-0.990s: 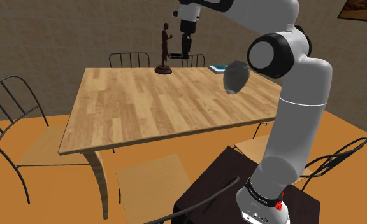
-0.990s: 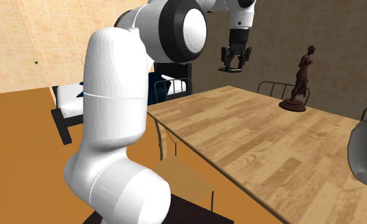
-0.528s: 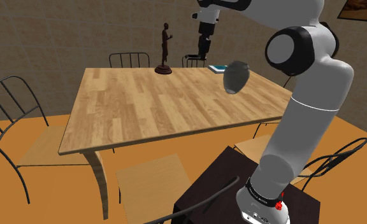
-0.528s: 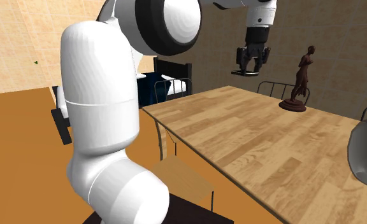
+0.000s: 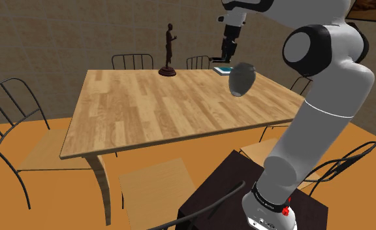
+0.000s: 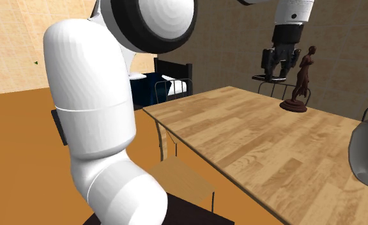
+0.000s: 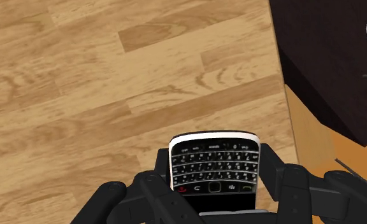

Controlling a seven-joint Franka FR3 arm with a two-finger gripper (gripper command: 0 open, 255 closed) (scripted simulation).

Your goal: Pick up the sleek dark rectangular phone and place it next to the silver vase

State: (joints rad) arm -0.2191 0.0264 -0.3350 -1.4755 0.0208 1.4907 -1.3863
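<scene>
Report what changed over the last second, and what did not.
The gripper, shut on the black keypad phone, carried it above the table toward the shoulder view's right. It went from beside the dark figurine to just above the teal book in that view, nearer the grey vase. The grip did not change. Figurine, book and vase stayed put.

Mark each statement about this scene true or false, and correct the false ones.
1. The pincer is shut on the phone. True.
2. The phone lies flat on the table. False: it is held in the air above the table.
3. The brown figurine stands upright on the table. True.
4. The grey vase is on the floor. False: it is on the table.
</scene>
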